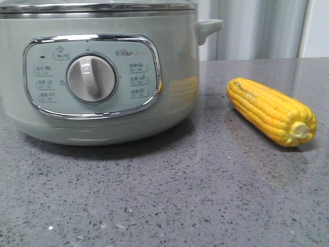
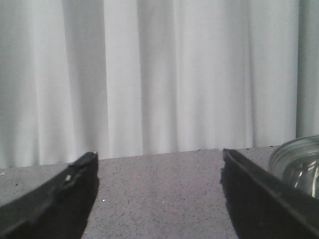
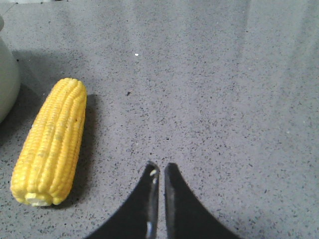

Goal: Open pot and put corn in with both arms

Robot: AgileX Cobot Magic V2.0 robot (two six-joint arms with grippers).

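Observation:
The pale sage-green pot (image 1: pixel 103 77) fills the left of the front view, its chrome-framed panel and white dial (image 1: pixel 91 78) facing me, a small side handle (image 1: pixel 208 28) on its right. A lid's steel rim (image 1: pixel 97 7) shows on top. The yellow corn (image 1: pixel 271 110) lies on the grey table to the pot's right, stub end toward me. In the right wrist view the corn (image 3: pixel 50 142) lies beside my right gripper (image 3: pixel 160 168), which is shut and empty above bare table. My left gripper (image 2: pixel 159 159) is open and empty, with a glass dome (image 2: pixel 299 162) beside one finger.
A grey speckled table (image 1: pixel 169 195) carries everything. White curtains (image 2: pixel 164 74) hang behind it. An edge of the pot (image 3: pixel 7 82) shows in the right wrist view next to the corn.

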